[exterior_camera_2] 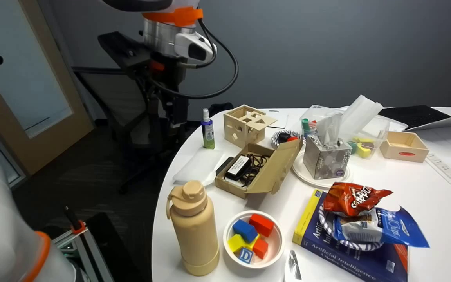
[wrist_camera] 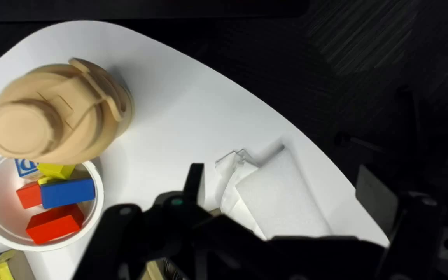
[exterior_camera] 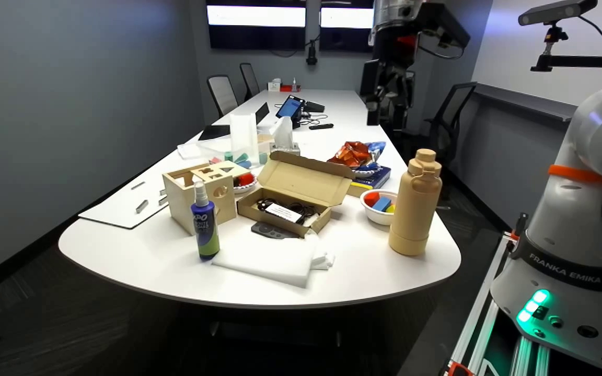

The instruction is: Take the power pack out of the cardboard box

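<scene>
The power pack, a black block with a white label, lies with its black cord inside the open cardboard box; the pack shows in both exterior views (exterior_camera: pixel 283 212) (exterior_camera_2: pixel 239 167). The shallow brown cardboard box (exterior_camera: pixel 306 181) stands on the table with its lid raised, also in an exterior view (exterior_camera_2: pixel 282 168). My gripper (exterior_camera: pixel 386 123) hangs high above the table, apart from the box. In the wrist view the gripper (wrist_camera: pixel 282 181) is open with nothing between its fingers. There the gripper hides most of the box (wrist_camera: pixel 154 271), and the pack is hidden.
A tan bottle (exterior_camera_2: pixel 195 231) and a bowl of blocks (exterior_camera_2: pixel 253 239) stand near the box. A spray bottle (exterior_camera: pixel 205 224), wooden shape cube (exterior_camera_2: pixel 245 127), white foam sheet (exterior_camera: pixel 269 258), dark remote (exterior_camera: pixel 272 230), tissue box (exterior_camera_2: pixel 326 158) and book (exterior_camera_2: pixel 350 254) surround it.
</scene>
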Robot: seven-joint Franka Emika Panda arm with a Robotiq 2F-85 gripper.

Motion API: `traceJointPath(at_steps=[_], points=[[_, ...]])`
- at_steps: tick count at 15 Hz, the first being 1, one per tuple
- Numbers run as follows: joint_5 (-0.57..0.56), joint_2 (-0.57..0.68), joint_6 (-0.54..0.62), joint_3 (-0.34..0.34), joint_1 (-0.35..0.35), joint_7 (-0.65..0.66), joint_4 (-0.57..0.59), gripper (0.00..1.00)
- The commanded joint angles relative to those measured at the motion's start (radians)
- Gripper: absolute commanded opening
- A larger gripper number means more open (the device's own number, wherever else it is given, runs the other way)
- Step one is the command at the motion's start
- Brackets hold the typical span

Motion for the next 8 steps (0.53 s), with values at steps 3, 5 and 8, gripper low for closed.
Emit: traceJointPath(at_steps=[3, 5, 8], points=[[0.029, 0.371, 0.176, 0.105, 0.000, 0.206, 0.178, 1.00], [0.024, 0.482, 0.238, 0.112, 0.002, 0.249, 0.234, 1.00], [0.010, 0.637, 0.375, 0.105, 0.010, 0.242, 0.302, 1.00]])
